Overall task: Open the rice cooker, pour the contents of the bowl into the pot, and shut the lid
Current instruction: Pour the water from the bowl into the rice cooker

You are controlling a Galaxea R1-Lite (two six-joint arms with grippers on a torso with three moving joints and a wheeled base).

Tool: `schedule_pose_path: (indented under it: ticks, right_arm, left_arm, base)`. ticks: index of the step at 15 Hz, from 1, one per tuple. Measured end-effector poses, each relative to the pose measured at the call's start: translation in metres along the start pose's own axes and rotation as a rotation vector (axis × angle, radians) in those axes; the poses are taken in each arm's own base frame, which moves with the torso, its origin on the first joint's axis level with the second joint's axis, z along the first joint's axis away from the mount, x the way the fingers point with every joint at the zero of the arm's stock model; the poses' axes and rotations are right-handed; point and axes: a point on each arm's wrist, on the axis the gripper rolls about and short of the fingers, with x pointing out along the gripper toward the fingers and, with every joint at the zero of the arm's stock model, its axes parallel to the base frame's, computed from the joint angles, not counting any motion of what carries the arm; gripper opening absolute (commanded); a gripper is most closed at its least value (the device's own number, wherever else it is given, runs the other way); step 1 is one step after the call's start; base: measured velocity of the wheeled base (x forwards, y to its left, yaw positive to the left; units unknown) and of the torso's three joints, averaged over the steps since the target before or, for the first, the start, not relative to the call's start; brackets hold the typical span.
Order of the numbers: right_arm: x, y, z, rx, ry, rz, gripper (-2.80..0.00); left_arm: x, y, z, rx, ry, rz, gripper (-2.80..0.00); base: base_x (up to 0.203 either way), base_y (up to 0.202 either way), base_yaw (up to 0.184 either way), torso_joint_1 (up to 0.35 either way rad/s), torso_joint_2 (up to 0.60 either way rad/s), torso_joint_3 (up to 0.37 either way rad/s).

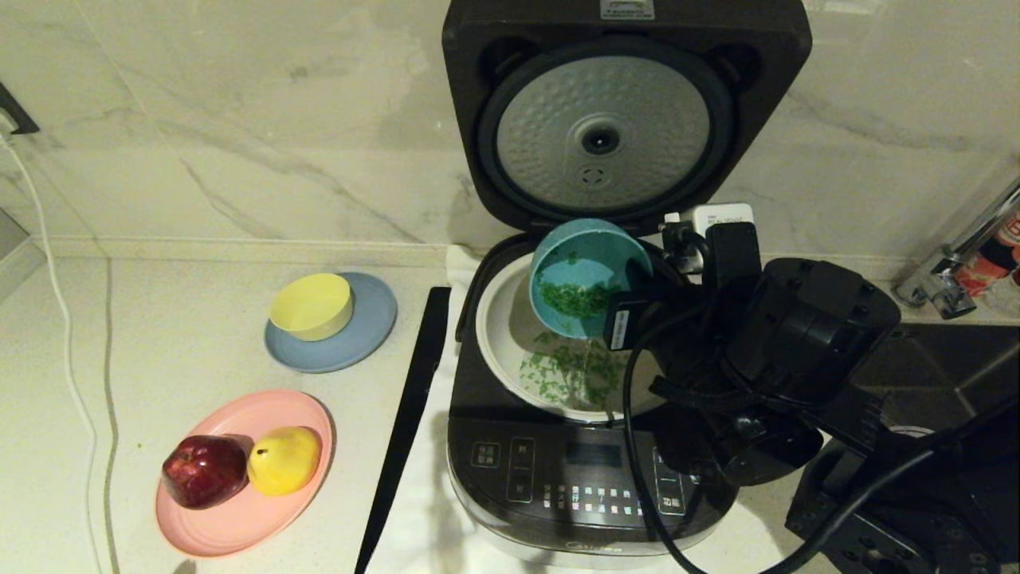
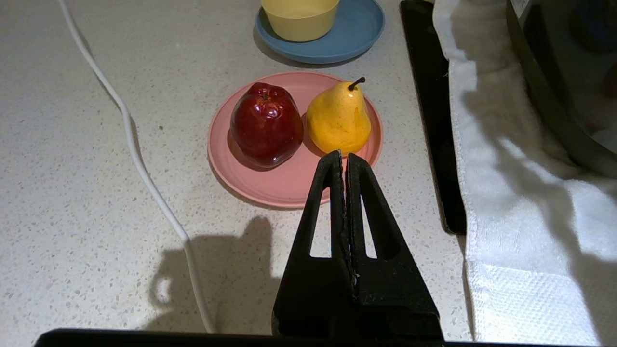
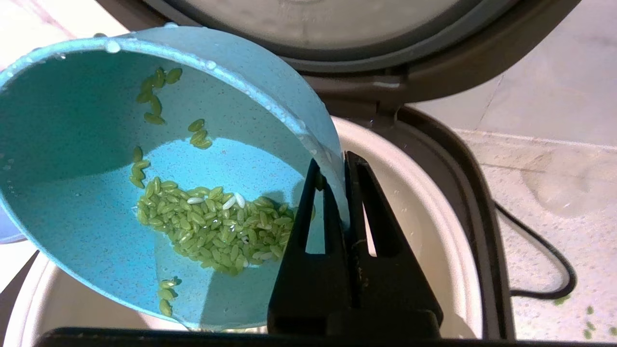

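Observation:
The dark grey rice cooker (image 1: 590,470) stands with its lid (image 1: 606,135) swung up, the dimpled silver disc facing me. The teal bowl (image 1: 586,263) is tipped over the white pot (image 1: 502,327). Green grain-like contents (image 3: 207,231) cling to the bowl's wet lower wall, and more lie scattered in the pot (image 1: 570,379). My right gripper (image 3: 332,159) is shut on the bowl's rim (image 3: 318,140), one finger inside and one outside. My left gripper (image 2: 343,156) is shut and empty, hovering over the counter near the pink plate.
A pink plate (image 1: 239,510) holds a red apple (image 1: 205,470) and a yellow pear (image 1: 285,460). A yellow bowl (image 1: 311,305) sits on a grey-blue plate (image 1: 370,327). A black strip (image 1: 406,422) and a white towel (image 2: 520,231) lie beside the cooker. A white cable (image 2: 140,164) crosses the counter; a faucet (image 1: 948,279) is at right.

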Motion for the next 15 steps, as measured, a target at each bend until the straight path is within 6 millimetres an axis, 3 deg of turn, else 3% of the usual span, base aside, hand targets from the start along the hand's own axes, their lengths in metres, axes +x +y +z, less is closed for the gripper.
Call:
schedule_pose_path:
  ticks: [9, 15]
  right_arm:
    - [0.002, -0.001, 0.035, 0.011, 0.192, -0.004, -2.8]
    - [0.018, -0.02, 0.091, 0.216, 0.494, 0.082, -2.8]
  left_arm:
    - [0.0, 0.0, 0.0, 0.001, 0.0, 0.0, -2.8]
    - [0.0, 0.0, 0.0, 0.0, 0.0, 0.0, -2.8]
  base:
    - [0.0, 0.0, 0.0, 0.0, 0.0, 0.0]
    - [0.0, 0.0, 0.0, 0.0, 0.0, 0.0]
